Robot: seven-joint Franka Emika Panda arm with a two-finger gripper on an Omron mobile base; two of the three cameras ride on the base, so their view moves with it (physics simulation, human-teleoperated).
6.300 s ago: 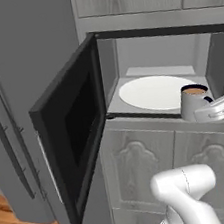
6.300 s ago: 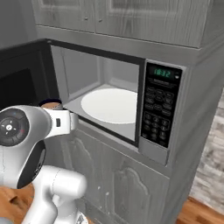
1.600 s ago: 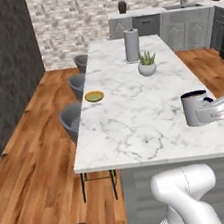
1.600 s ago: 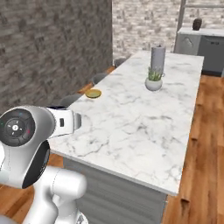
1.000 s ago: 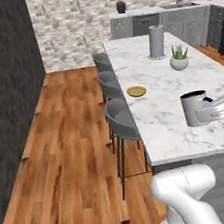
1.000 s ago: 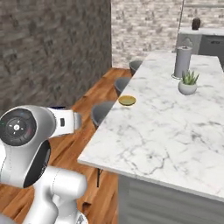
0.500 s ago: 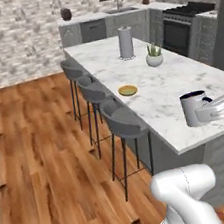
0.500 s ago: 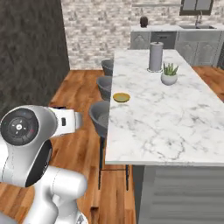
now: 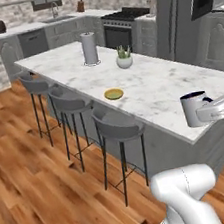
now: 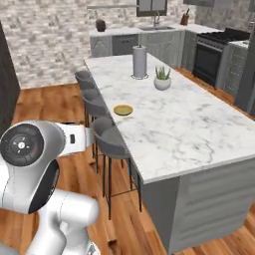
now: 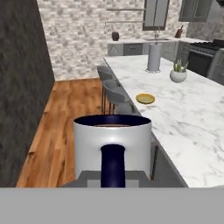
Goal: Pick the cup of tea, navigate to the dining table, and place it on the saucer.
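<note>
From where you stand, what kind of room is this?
Most likely a home kitchen: a long marble dining table with grey stools along one side, a stove and a sink on the back counter.

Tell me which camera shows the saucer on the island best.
The right base view: the saucer lies unobstructed near the island's stool-side edge, seen from above. The left base view shows it clearly too, but flatter. The hand view shows it small, beyond the mug.

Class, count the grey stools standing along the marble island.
3, in a row along the island's near side: far stool, middle stool, nearest stool. Others may be hidden behind it.
</note>
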